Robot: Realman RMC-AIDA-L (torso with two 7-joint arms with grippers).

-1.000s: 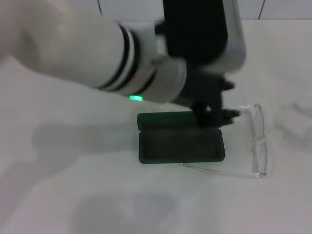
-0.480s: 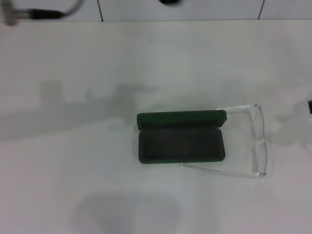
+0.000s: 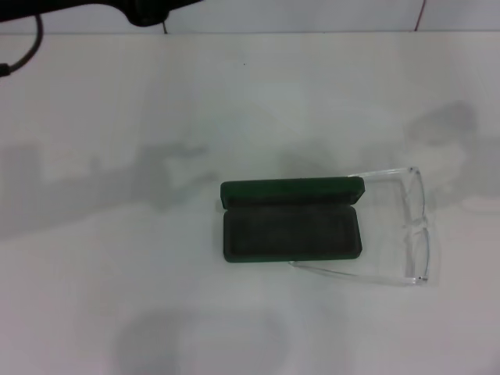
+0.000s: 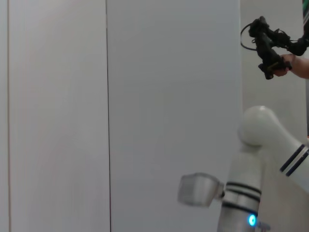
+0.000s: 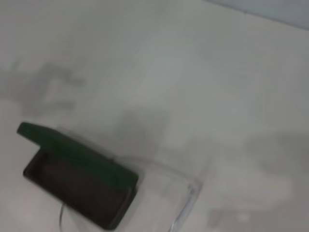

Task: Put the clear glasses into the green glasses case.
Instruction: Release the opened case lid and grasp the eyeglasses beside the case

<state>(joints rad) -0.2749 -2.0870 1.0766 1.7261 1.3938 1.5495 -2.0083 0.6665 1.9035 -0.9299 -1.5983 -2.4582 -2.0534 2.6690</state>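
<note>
Colourless clear-plastic wraparound glasses (image 3: 412, 226) lie on white table (image 3: 117, 258), arms unfolded, straddling open dark-green oblong hard case (image 3: 291, 223) at its right end. Likely light, slick, springy; grab at front frame, gently. No gripper visible; left part open, right open/closed unknown.

White glossy arm (image 4: 251, 164) in left wrist view: rounded joint cap, black double bands on two segments, blue LED near the wrist, grey boxy part sticking out sideways. Head view: black cable (image 3: 31, 43) and dark hardware at the top edge.
</note>
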